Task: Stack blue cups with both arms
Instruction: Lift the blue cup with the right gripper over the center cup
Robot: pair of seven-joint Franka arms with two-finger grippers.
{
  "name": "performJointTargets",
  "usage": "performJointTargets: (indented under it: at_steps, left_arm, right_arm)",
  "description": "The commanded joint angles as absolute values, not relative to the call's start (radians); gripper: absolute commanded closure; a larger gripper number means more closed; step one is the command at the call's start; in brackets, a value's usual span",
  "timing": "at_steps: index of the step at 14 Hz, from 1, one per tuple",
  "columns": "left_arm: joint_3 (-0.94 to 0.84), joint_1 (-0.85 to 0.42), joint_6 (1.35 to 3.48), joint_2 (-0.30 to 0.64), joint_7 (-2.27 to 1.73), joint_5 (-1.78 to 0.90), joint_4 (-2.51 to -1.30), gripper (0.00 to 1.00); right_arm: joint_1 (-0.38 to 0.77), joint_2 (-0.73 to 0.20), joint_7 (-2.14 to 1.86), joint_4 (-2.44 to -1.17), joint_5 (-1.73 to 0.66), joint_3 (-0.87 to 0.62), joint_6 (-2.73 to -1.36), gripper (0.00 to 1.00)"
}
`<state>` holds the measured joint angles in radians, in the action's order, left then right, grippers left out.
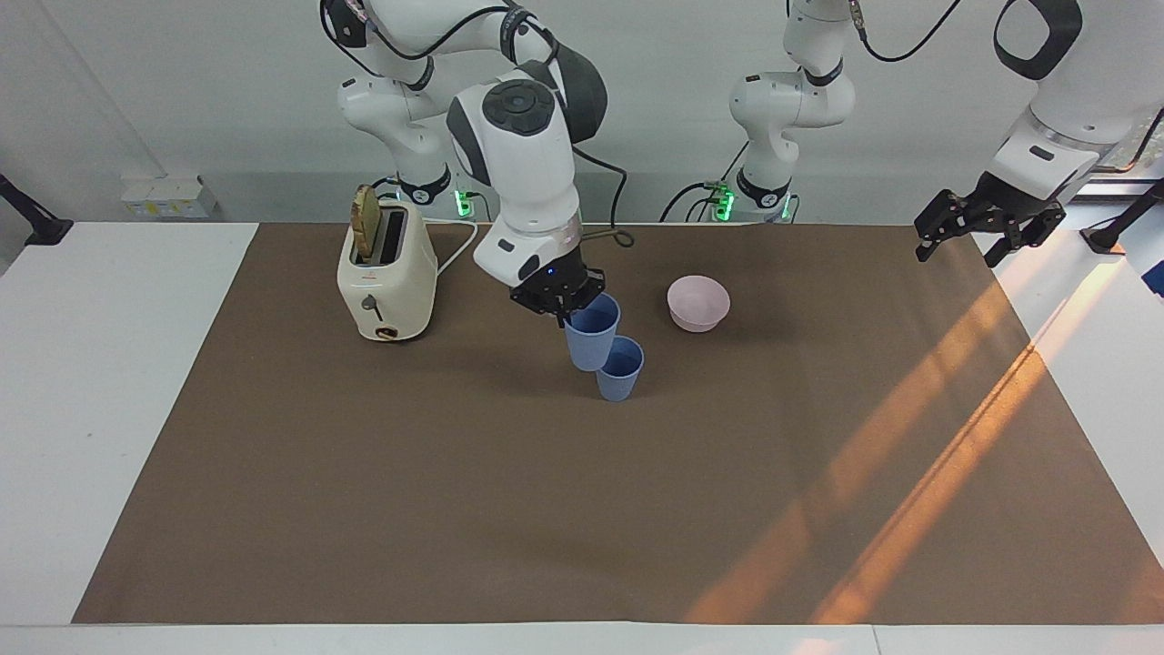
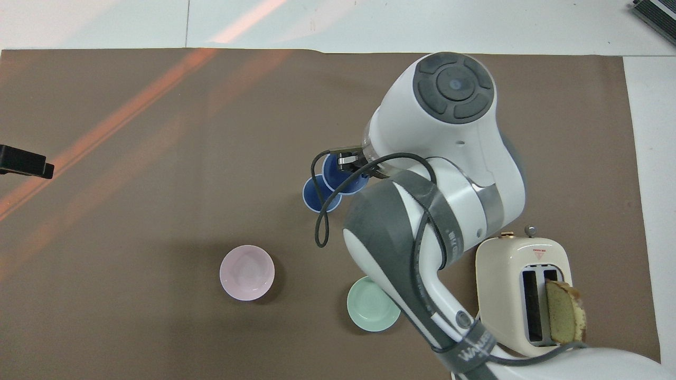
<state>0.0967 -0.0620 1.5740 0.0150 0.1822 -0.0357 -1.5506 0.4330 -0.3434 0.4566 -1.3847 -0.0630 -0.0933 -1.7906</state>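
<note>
One blue cup [image 1: 620, 371] [image 2: 315, 196] stands upright on the brown mat near the table's middle. The other blue cup [image 1: 591, 333] [image 2: 342, 181] hangs in the air, slightly tilted. My right gripper [image 1: 568, 314] [image 2: 348, 160] is shut on its rim. The held cup's base is just above the standing cup's rim, on the side toward the right arm's end, and overlaps it in both views. My left gripper [image 1: 960, 249] [image 2: 26, 163] waits open and raised over the mat's edge at the left arm's end, holding nothing.
A pale pink bowl [image 1: 697, 302] [image 2: 246, 272] sits nearer the robots than the standing cup. A mint-green bowl [image 2: 369, 312] lies partly under the right arm. A cream toaster [image 1: 386, 273] [image 2: 507, 274] with a slice of bread stands at the right arm's end.
</note>
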Motion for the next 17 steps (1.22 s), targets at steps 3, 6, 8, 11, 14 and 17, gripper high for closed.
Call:
performJointTargets:
  at_steps: [3,6,8,11,14,17]
  left_arm:
    - [0.092,-0.057,1.572,0.008,0.175,-0.031,-1.548,0.0]
    - [0.092,-0.057,1.572,0.008,0.176,-0.031,-1.548,0.0]
    - [0.091,-0.057,1.572,0.008,0.175,-0.031,-1.548,0.0]
    - [0.091,-0.06,1.569,0.008,0.178,-0.029,-1.548,0.0]
    - [0.091,-0.061,1.568,0.008,0.179,-0.029,-1.548,0.0]
    - [0.092,-0.064,1.565,0.006,0.179,-0.029,-1.548,0.0]
  right_arm:
    - [0.44,-0.368,0.471,-1.364,-0.109,-0.107,-1.825,1.0]
    - [0.442,-0.37,0.471,-1.397,-0.109,-0.107,-1.879,1.0]
    - [0.443,-0.377,0.471,-1.416,-0.107,-0.107,-1.887,1.0]
    - [0.442,-0.379,0.469,-1.443,-0.107,-0.107,-1.904,1.0]
    - [0.445,-0.379,0.468,-1.469,-0.104,-0.107,-1.905,1.0]
    - [0.446,-0.377,0.468,-1.477,-0.106,-0.107,-1.908,1.0]
